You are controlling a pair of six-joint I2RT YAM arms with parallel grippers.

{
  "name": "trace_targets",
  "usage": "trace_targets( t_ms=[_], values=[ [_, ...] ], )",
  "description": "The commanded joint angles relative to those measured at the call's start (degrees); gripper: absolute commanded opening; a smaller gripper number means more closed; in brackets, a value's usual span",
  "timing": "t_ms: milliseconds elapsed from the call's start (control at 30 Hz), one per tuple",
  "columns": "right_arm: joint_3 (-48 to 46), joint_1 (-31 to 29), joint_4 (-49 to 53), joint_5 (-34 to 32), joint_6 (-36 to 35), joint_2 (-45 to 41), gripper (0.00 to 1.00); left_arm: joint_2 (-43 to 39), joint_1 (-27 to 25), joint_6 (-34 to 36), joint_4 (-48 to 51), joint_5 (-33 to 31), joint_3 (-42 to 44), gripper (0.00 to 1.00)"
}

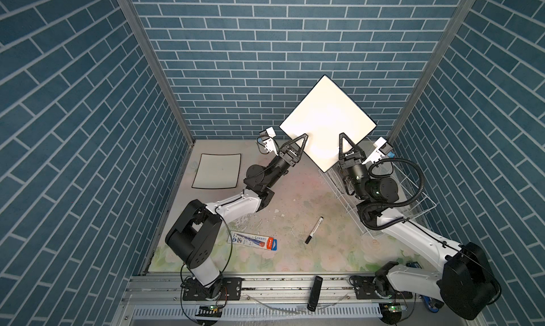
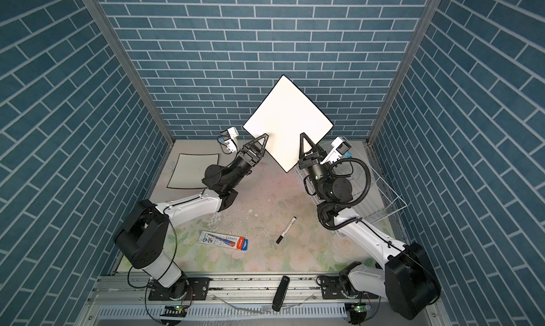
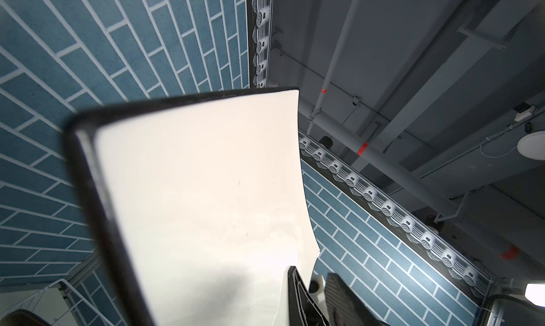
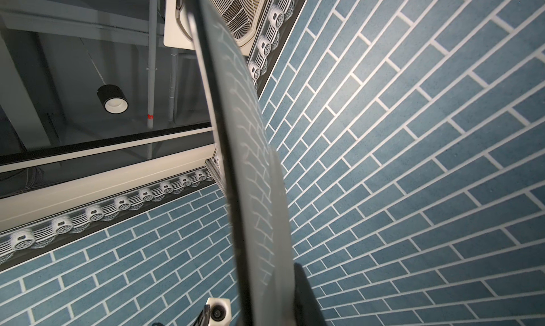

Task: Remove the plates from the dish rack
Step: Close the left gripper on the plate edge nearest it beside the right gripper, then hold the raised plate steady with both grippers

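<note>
White plate (image 1: 327, 118) aloft, clamped by right pincer (image 1: 344, 143); left pincer (image 1: 300, 144) at its edge, grip unclear.

The raised white black-rimmed square plate (image 1: 327, 124) blocks the air at the back middle. Beneath it the floral tabletop (image 1: 295, 192) lies open between the flat white black-rimmed plate (image 1: 216, 171) and the white wire dish rack (image 1: 424, 200).

white black-rimmed plate (image 3: 200, 206), jaws beside its edge
</note>
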State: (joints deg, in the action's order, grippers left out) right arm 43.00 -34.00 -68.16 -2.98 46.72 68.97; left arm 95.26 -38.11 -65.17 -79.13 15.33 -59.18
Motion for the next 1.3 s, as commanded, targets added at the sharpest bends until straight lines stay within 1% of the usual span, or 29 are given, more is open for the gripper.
trace_targets(
  t_ms=[0, 167, 400, 567, 700, 800, 900, 1033, 1067, 1133, 1267],
  values=[
    [2.1, -0.8, -12.0, -1.2, 4.5, -3.8, 0.00, 0.6, 0.1, -0.3, -1.6, 1.2, -1.8, 0.61],
    [3.0, -1.1, -12.0, -0.9, 4.5, -2.9, 0.00, 0.9, 0.0, -0.7, -1.6, 1.3, -2.6, 0.50],
    [4.9, -1.7, -12.1, 0.3, 4.8, -2.3, 0.00, 0.6, 0.1, -0.9, -1.6, 1.2, -2.6, 0.45],
    [5.8, -2.6, -12.0, 0.7, 4.9, -1.4, 0.00, 0.8, 0.1, -1.1, -1.6, 1.5, -2.6, 0.37],
    [6.8, -2.8, -12.0, 1.0, 4.9, -0.2, 0.00, 0.4, 0.0, -1.1, -1.6, 1.6, -2.3, 0.36],
    [7.3, -2.9, -12.0, 1.0, 4.9, 0.1, 0.00, 0.0, 0.0, -1.0, -1.6, 1.5, -1.9, 0.31],
    [7.4, -2.9, -12.0, 0.9, 4.9, 0.2, 0.00, -0.3, 0.0, -0.9, -1.6, 1.4, -1.6, 0.27],
    [7.7, -3.0, -12.1, 0.9, 5.0, 0.4, 0.00, -0.4, 0.0, -1.0, -1.6, 1.5, -1.6, 0.26],
    [7.8, -3.0, -12.0, 1.0, 5.0, 0.5, 0.00, -0.4, 0.0, -1.1, -1.6, 1.6, -1.6, 0.27],
    [7.9, -3.0, -12.0, 0.9, 5.0, 0.6, 0.00, -0.5, 0.0, -1.2, -1.6, 1.4, -1.2, 0.32],
    [8.1, -3.0, -12.1, 0.5, 4.9, 1.1, 0.00, -0.5, -0.2, -1.3, -1.6, 1.1, -0.8, 0.33]
  ],
)
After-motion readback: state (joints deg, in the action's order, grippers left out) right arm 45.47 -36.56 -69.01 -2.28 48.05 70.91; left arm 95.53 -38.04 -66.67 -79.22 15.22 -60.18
